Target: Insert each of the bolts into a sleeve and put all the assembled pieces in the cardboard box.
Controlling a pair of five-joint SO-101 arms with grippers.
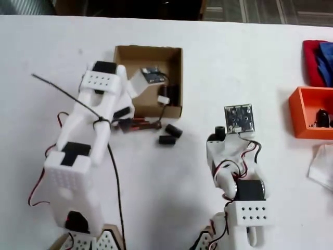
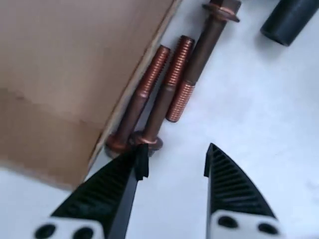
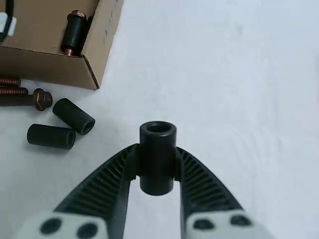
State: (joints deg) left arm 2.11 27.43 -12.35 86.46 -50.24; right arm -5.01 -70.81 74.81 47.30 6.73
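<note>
Right wrist view: end effector (image 3: pixel 156 151) clamps sleeve (image 3: pixel 157 142)

A white table (image 1: pixel 250 62) is stretching across almost the whole high view, and soft, even light is lying on it, throwing only faint shadows. Beyond its far edge a dark strip (image 1: pixel 145 6) is showing, with pale grey floor (image 1: pixel 250 9) beside it. Near the table's right edge an orange bin (image 1: pixel 304 112) is sitting just beside a red and blue cloth (image 1: pixel 317 60).
</note>
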